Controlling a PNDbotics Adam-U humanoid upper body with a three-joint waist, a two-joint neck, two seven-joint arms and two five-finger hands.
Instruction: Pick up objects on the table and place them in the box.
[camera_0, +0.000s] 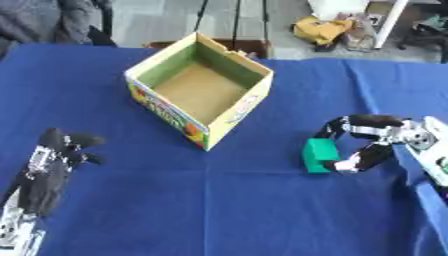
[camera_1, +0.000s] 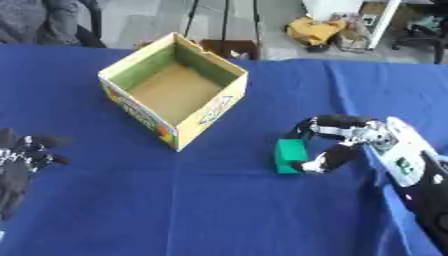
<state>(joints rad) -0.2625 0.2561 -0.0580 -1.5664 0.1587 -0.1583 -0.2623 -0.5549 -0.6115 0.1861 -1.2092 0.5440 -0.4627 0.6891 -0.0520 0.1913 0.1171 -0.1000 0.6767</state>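
A: What is taking up most of the view?

B: A tabletop (camera_0: 219, 210) under a blue cloth is filling nearly all of it. Both hands are lying over it, one at each side.

A: And the next biggest thing?

B: The box (camera_0: 229, 116). It is sitting open-topped, up and to the left of the right hand, well apart from it, turned so one corner is pointing toward the robot. Its outer walls are showing yellow with printed colours, its inner walls green, and its brown floor is showing bare.

A: What is the right hand doing?

B: The right hand (camera_1: 346, 137) is reaching in from the right edge, its fingers and thumb curling round toward its own left. They are closing on the block from above and below; the lower fingertip is touching the block's near right corner.

A: Where is the block, then?

B: The block (camera_1: 288, 155) is green and is sitting on the cloth at that hand's fingertips, on the hand's left side, between the hand and the box, though far nearer the hand. It is not lifting off the cloth.

A: And the left hand?

B: The left hand (camera_0: 54, 160) is resting near the lower left corner, fingers pointing right and relaxed, grasping nothing, well apart from box and block.
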